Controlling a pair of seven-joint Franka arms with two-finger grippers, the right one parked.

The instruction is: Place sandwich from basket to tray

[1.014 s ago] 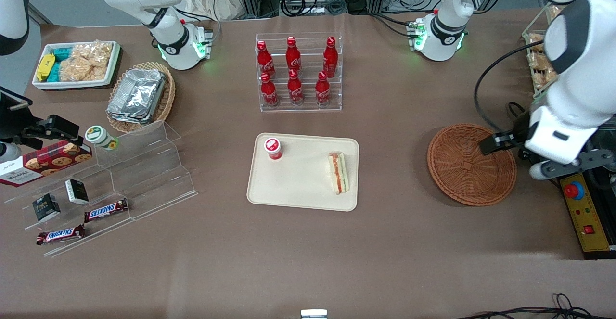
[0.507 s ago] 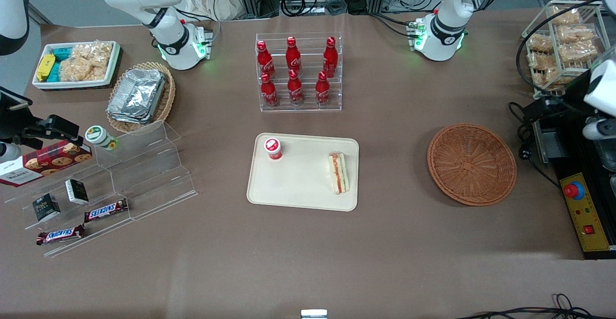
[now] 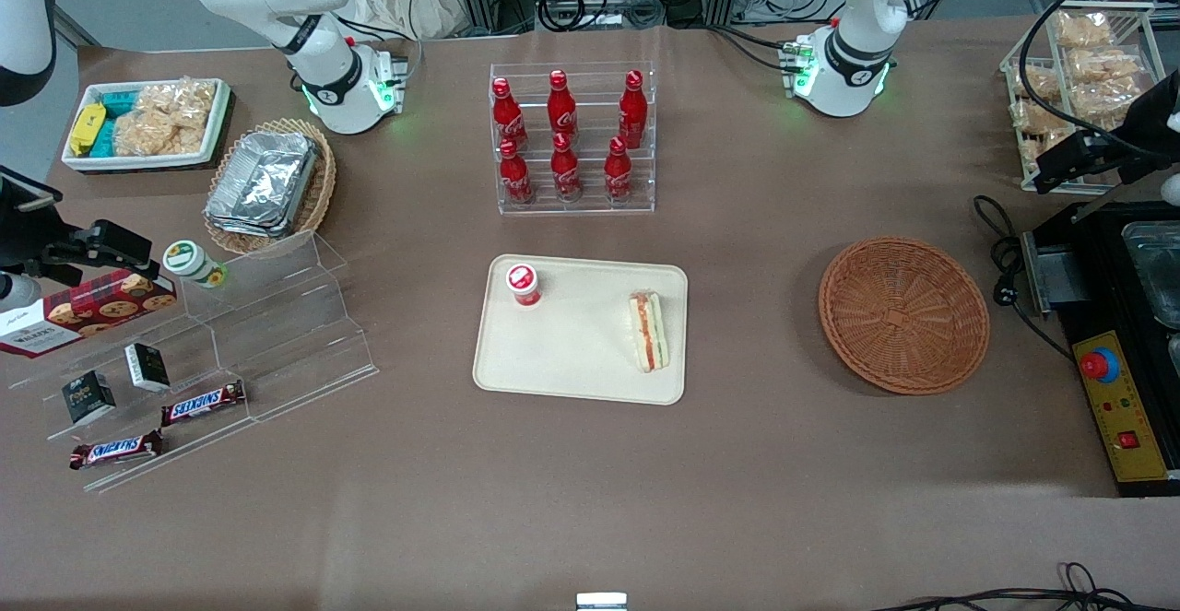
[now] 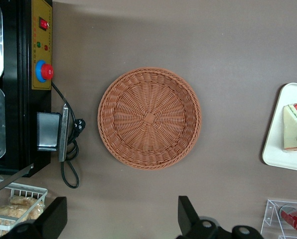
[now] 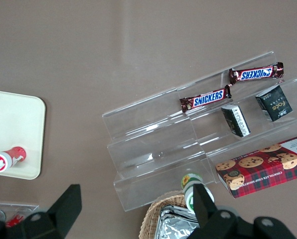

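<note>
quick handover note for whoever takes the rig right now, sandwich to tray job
Gripper: open, empty, raised above the table beside the basket, toward the working arm's end.
Sandwich: lying on the tray, near the rim closest to the basket; a red-capped bottle shares the tray.
Basket: empty.
Done: sandwich placed on the tray.
Left: nothing visible beyond parking the arm.

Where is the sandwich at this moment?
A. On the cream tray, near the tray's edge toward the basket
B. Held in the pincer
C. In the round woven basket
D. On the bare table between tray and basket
A. The sandwich lies on the tray, near its edge toward the basket, which holds nothing; the open pincer is high above the table beside the basket and holds nothing.
</note>
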